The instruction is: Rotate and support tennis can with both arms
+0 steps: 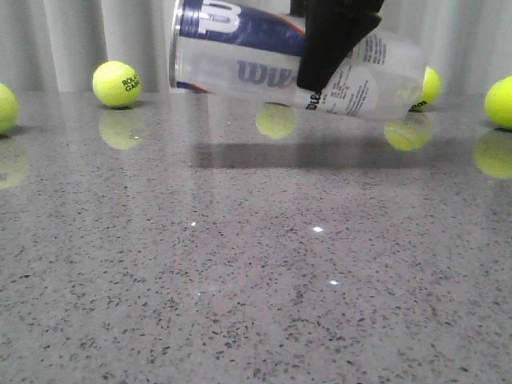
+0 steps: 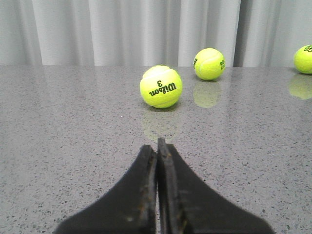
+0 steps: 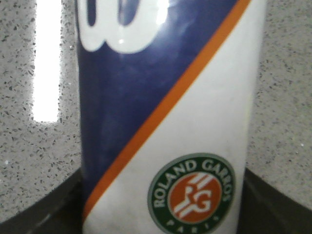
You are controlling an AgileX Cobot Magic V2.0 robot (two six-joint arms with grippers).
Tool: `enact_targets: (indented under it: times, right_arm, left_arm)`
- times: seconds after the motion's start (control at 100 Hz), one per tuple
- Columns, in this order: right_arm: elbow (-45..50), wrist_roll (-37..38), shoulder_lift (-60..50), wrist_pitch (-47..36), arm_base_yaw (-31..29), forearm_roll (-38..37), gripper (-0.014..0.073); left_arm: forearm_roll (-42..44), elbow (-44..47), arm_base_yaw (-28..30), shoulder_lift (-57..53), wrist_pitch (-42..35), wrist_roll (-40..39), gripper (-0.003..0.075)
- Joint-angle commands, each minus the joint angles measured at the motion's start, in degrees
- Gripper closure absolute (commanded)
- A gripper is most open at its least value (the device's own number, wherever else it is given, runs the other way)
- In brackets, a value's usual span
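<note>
Right gripper (image 1: 336, 44) clamps tennis can (image 1: 264, 64) aloft, tilted; contents unclear, seemingly empty

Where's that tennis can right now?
In the front view, the tennis can hangs nearly level above the far table, held by the right gripper, with a ball at its left.

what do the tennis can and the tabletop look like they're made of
Tennis can: apparently clear plastic, glossy; printed navy-and-white label; silvery, likely metal, rim. Tabletop: polished speckled grey stone or a stone-look composite; it mirrors the balls and lights.
</note>
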Motion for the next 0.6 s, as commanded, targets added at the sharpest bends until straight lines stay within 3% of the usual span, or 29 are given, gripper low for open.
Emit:
enact_targets:
  times: [0.0,0.32,0.39,0.51,0.59]
  right_arm:
    - [-1.90,-1.33,-1.00,5.19,-0.02,0.30,0.0316]
    - [-1.86,-1.28,2.65,4.25,0.01,0.30,0.0305]
    - [-1.86,-1.28,2.65,4.37,0.01,0.30,0.0236]
    - [-1.86,0.66,2.65,5.21,0.01,0.30,0.0024]
    - [-1.86,2.59,2.65,5.21,0.01,0.30,-0.0073]
  left_arm:
    - [-0.28,2.52,0.08,-1.96,-4.90,-0.50,0.0738]
    - [-0.28,2.52,0.08,-1.96,-4.90,-0.50,0.0738]
    - [-0.28,2.52,0.08,-1.96,-4.90,-0.50,0.0738]
    - [-0.28,2.52,0.08,-1.96,-4.90,-0.50,0.0738]
    - [-0.28,2.52,0.08,-1.96,-4.90,-0.50,0.0739]
